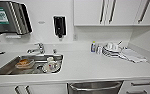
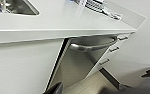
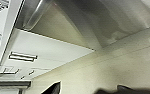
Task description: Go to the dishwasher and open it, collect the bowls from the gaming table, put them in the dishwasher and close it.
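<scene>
Dark bits of the left gripper [image 2: 54,89] and of the right gripper [image 3: 53,88] poke in at the edges of their wrist views; whether either is open or closed, or has hold of anything, cannot be told.

Nearest, one dishwasher [image 1: 95,87] sits under the white counter [image 1: 91,67], its brushed steel front closed and its single bar handle [image 1: 96,88] running level just below the counter edge. The right wrist view looks along that steel front [image 3: 73,22] from close by, with pale floor [image 3: 103,72] below it. To the right of the dishwasher are three white drawers [image 1: 141,86] with bar handles; to its left, white cabinet doors [image 1: 28,89].

On the counter's left, one steel sink [image 1: 8,68] holds an orange item [image 1: 24,63] and white dishes [image 1: 51,66]; their count is unclear. One tap [image 1: 38,48] stands behind it.

Farther right, near the wall, stand two small bottles [image 1: 93,46] beside a stack of white dishes [image 1: 112,50], with a cloth [image 1: 132,56] at the right.

On the far wall hang one paper towel dispenser [image 1: 11,17], whose green label is unreadable, and one dark soap dispenser [image 1: 59,26]. Upper cabinets [image 1: 111,12] show three bar handles.
</scene>
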You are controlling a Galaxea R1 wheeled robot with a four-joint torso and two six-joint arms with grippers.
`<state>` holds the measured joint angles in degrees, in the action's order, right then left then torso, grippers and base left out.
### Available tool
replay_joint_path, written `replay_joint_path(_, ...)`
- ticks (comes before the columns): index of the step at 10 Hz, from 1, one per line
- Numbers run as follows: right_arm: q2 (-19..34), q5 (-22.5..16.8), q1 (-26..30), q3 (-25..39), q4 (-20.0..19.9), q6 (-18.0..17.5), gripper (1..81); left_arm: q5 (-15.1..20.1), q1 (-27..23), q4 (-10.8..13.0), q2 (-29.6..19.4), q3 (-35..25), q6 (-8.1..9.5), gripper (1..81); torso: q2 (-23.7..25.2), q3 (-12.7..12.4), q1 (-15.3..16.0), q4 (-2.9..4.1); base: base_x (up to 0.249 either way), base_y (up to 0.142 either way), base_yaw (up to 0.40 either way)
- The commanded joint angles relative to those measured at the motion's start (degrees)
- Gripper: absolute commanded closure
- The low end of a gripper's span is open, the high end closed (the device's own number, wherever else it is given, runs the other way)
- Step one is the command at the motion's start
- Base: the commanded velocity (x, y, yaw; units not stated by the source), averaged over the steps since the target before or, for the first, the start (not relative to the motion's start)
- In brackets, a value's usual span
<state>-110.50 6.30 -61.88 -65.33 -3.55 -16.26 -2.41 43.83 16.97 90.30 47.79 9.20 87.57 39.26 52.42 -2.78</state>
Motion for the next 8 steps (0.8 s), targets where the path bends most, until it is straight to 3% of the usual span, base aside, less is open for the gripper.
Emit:
replay_joint_path(1,3.24,-5.60,8.56,2.41,-0.41,-3.07,1.0,3.38,-6.86,0.70,-2.22,-4.81,1.26,1.0,0.00,0.00,0.00,0.00,0.000,0.000,0.000)
replay_joint_path(2,3.06,-8.76,10.31,3.03,-0.50,-5.18,1.0,3.29,-6.86,1.22,-1.95,-5.16,1.26,1.0,0.00,0.00,0.02,0.00,0.000,0.000,0.000)
replay_joint_path(4,2.62,-15.24,14.79,3.38,-1.29,-13.76,1.0,3.38,-6.86,1.22,-1.25,-4.89,1.17,1.0,0.00,0.02,0.05,0.00,0.000,0.000,0.000)
replay_joint_path(8,-0.46,-19.84,24.99,3.29,-1.29,-29.79,1.0,3.29,-6.86,1.22,-0.37,-4.89,1.25,1.0,0.00,0.04,0.07,0.00,0.000,0.000,0.000)
